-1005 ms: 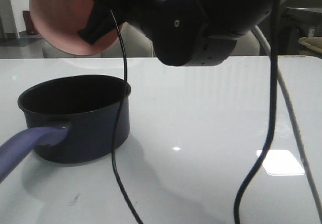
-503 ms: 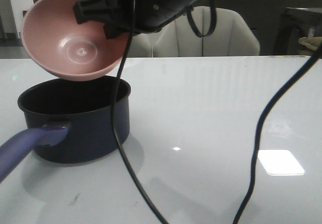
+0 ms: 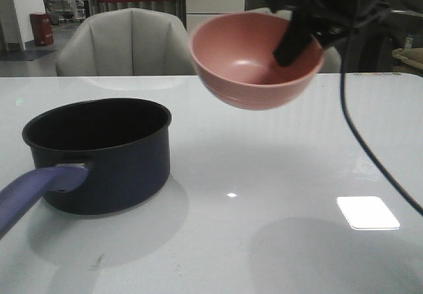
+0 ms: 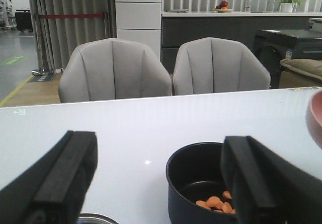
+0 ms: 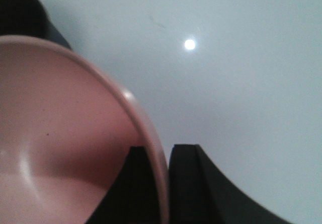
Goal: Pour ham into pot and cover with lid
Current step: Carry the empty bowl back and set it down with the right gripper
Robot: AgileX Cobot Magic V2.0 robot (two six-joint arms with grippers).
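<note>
The dark pot (image 3: 99, 155) with its blue-purple handle (image 3: 30, 191) stands on the table at the left. Orange ham chunks (image 4: 216, 204) lie on its bottom. My right gripper (image 3: 297, 39) is shut on the rim of an empty pink bowl (image 3: 254, 59), which it holds upright in the air, right of the pot. In the right wrist view the bowl's rim (image 5: 151, 133) sits between the two fingers. My left gripper (image 4: 158, 178) is open and empty, on the near side of the pot (image 4: 201, 183). A metal rim, probably the lid (image 4: 93, 219), shows just below it.
The white table (image 3: 277, 195) stretches right of the pot, with a bright light patch (image 3: 367, 213) on it. Two grey chairs (image 4: 166, 68) stand behind the far edge. A black cable (image 3: 377, 162) hangs from my right arm.
The right arm has swung from above the pot to the right, carrying the pink bowl with it. The bowl has turned from tipped over the pot to upright.
</note>
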